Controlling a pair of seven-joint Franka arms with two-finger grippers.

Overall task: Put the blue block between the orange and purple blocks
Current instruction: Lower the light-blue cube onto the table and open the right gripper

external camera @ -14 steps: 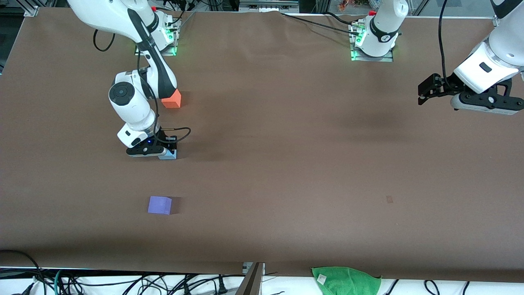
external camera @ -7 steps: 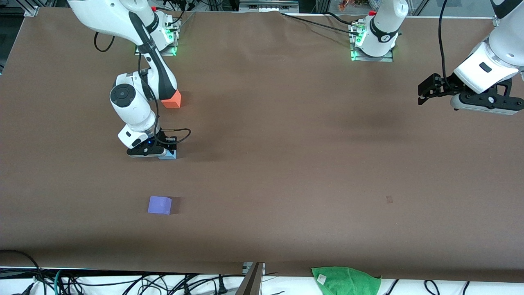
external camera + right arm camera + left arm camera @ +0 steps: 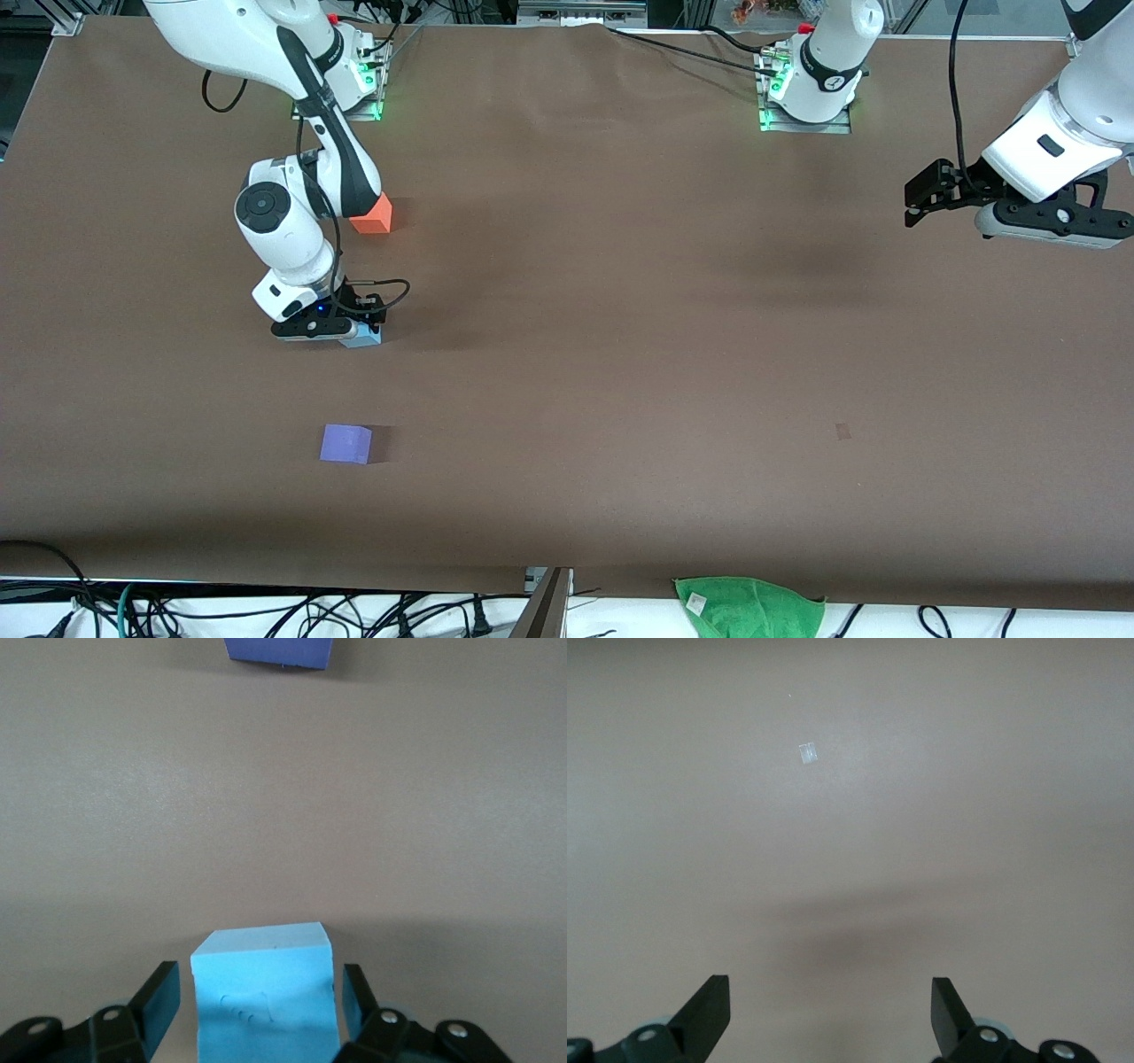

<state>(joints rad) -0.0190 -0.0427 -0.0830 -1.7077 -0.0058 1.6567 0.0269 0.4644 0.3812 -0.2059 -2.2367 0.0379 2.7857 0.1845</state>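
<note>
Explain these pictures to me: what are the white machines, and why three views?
Two robot arms stand at a brown table. One picture looks down from a high camera; the other two come from cameras on the arms' wrists. The right pincer is down at the blue block, with a finger on each side and small gaps showing, so it is not squeezing. That block sits between the orange block and the purple block. The left pincer waits, open, over bare table. A green cloth lies at the edge.

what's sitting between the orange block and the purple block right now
The blue block, with the right gripper around it; the front view shows it.
</note>
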